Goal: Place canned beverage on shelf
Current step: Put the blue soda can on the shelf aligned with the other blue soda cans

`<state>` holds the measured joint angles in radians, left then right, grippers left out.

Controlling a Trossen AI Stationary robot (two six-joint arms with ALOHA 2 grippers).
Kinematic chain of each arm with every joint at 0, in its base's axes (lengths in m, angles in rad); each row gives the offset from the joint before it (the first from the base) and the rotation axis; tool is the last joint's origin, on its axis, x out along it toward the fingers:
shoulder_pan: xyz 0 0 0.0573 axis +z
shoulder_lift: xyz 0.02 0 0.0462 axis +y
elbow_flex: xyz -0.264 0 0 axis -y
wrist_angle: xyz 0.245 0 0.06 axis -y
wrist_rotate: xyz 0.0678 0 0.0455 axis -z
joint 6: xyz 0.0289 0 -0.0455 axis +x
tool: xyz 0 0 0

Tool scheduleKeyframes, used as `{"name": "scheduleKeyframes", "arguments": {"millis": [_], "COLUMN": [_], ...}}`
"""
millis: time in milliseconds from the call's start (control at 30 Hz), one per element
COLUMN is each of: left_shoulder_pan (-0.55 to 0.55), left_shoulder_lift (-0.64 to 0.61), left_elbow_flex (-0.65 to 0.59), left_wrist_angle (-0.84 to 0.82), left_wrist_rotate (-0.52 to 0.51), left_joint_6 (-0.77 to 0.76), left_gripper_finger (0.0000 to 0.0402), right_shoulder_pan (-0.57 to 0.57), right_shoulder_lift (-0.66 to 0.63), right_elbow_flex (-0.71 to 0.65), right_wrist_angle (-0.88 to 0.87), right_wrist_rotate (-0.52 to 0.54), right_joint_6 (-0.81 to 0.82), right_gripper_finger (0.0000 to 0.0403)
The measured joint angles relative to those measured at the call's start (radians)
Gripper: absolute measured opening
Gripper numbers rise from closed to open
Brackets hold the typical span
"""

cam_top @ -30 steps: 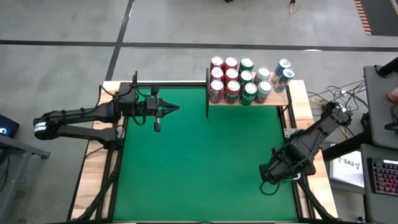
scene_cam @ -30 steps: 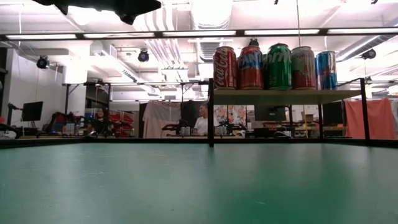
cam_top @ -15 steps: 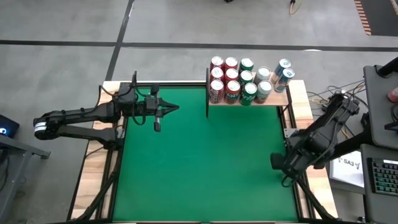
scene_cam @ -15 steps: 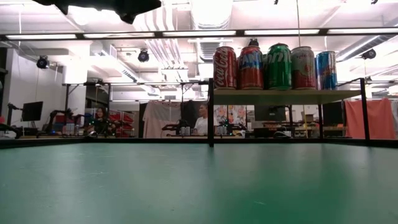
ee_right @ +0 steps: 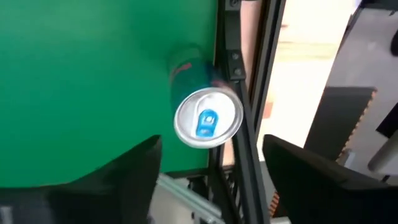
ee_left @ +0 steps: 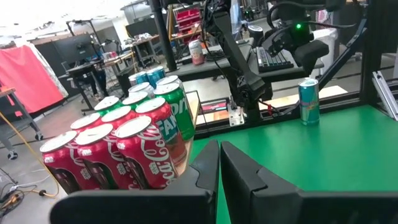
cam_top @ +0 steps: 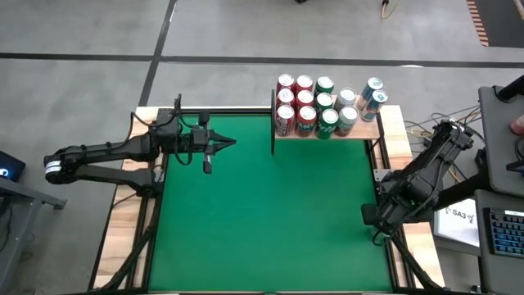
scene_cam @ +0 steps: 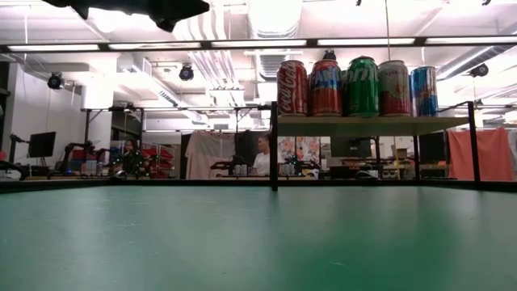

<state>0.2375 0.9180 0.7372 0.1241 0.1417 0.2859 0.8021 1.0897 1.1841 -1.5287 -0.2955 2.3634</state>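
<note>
A teal canned beverage [ee_right: 207,119] stands upright on the green table at its right edge, also seen in the left wrist view [ee_left: 308,101]. My right gripper [ee_right: 211,177] hovers above it, open, its fingers wide apart and clear of the can; in the high view the gripper [cam_top: 372,217] hides the can. The shelf [cam_top: 370,132], a light-wood board on black posts at the far right, carries several cans [cam_top: 315,105]; it also shows in the low view [scene_cam: 371,126]. My left gripper [cam_top: 223,145] waits shut near the far left, pointing at the shelf.
A black frame rail [ee_right: 231,62] runs along the table's right edge right beside the can. The shelf's black post [cam_top: 273,131] stands at the board's left end. Open green felt [cam_top: 262,213] fills the middle and near side. A desk with a keyboard [cam_top: 501,233] lies beyond the right edge.
My right gripper has moved toward the table's right edge and a little toward the far edge, ending over the can's place. The left arm and the cans on the shelf have kept still.
</note>
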Motion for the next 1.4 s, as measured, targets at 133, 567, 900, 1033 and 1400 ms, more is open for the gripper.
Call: {"name": "scheduleKeyframes", "arguments": {"millis": [133, 567, 900, 1033, 1400], "left_shoulder_pan": [0.000, 0.000, 0.000, -0.001, -0.119], "left_shoulder_lift": [0.000, 0.000, 0.001, 0.016, 0.160], "left_elbow_flex": [0.000, -0.001, -0.002, -0.003, -0.009], "left_wrist_angle": [-0.008, -0.009, -0.034, -0.034, 0.065], "left_wrist_rotate": [0.000, 0.000, 0.000, 0.060, 0.157], "left_joint_6": [0.000, 0.000, -0.066, -0.128, -0.173], "left_gripper_finger": [0.0000, 0.0000, 0.0000, 0.0001, 0.0093], "right_shoulder_pan": [0.014, 0.047, 0.047, 0.042, -0.128], "right_shoulder_lift": [0.005, 0.007, 0.049, 0.065, 0.186], "right_elbow_flex": [-0.052, -0.266, -0.326, -0.274, -0.020], "right_wrist_angle": [0.046, 0.303, 0.356, 0.367, 0.359], "right_wrist_rotate": [0.000, -0.030, 0.049, 0.246, 0.918], "right_joint_6": [-0.008, -0.003, 0.026, 0.019, -0.474], "right_gripper_finger": [0.0306, 0.0328, 0.0262, 0.0221, 0.0221]}}
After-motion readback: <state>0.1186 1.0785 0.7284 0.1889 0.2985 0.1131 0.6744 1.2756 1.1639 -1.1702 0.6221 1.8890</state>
